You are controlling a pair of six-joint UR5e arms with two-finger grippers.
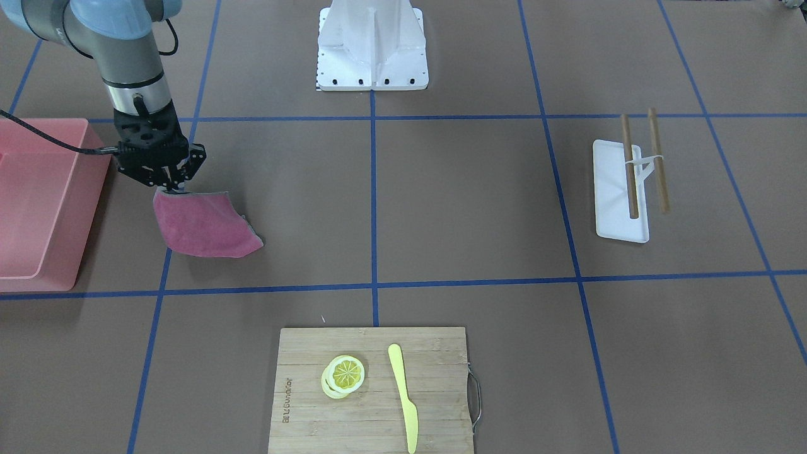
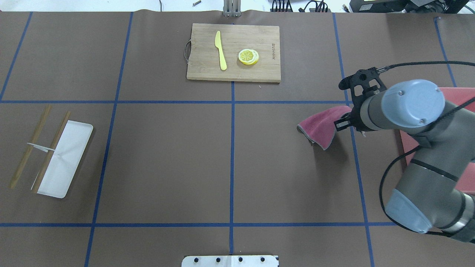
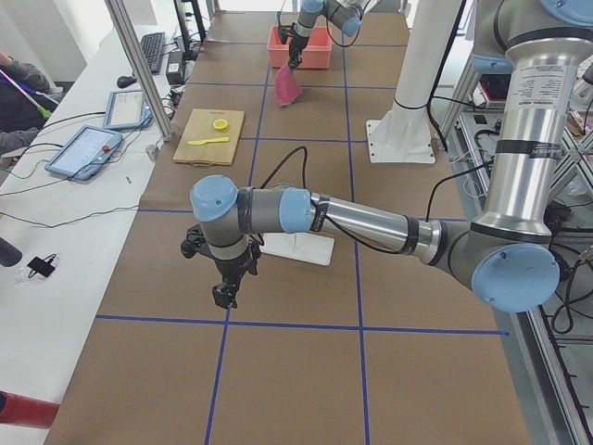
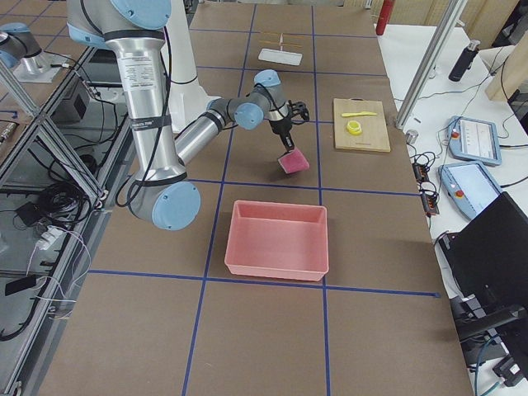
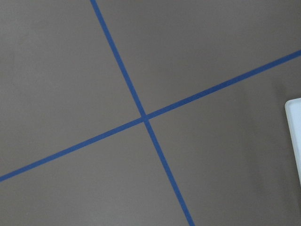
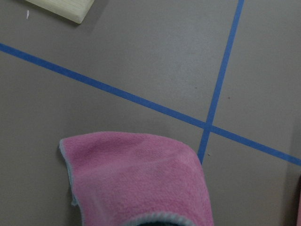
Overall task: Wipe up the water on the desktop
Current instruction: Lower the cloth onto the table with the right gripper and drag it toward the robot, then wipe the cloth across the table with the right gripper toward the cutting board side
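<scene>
The brown desktop (image 1: 466, 202) with blue tape lines shows no visible water. My right gripper (image 1: 170, 186) is shut on the top edge of a pink cloth (image 1: 202, 227), which hangs from it low over the desktop beside a tape crossing. I cannot tell whether the cloth's lower edge touches the surface. The cloth also shows in the overhead view (image 2: 321, 128) and the right wrist view (image 6: 141, 179). My left gripper (image 3: 222, 297) shows only in the exterior left view, pointing down over bare desktop near the white rack; I cannot tell whether it is open or shut.
A pink bin (image 1: 38, 202) stands just beside the right arm. A bamboo cutting board (image 1: 302, 378) carries lemon slices (image 1: 344, 374) and a yellow knife (image 1: 402, 394). A white rack (image 1: 615, 195) with two wooden bars lies on the left arm's side.
</scene>
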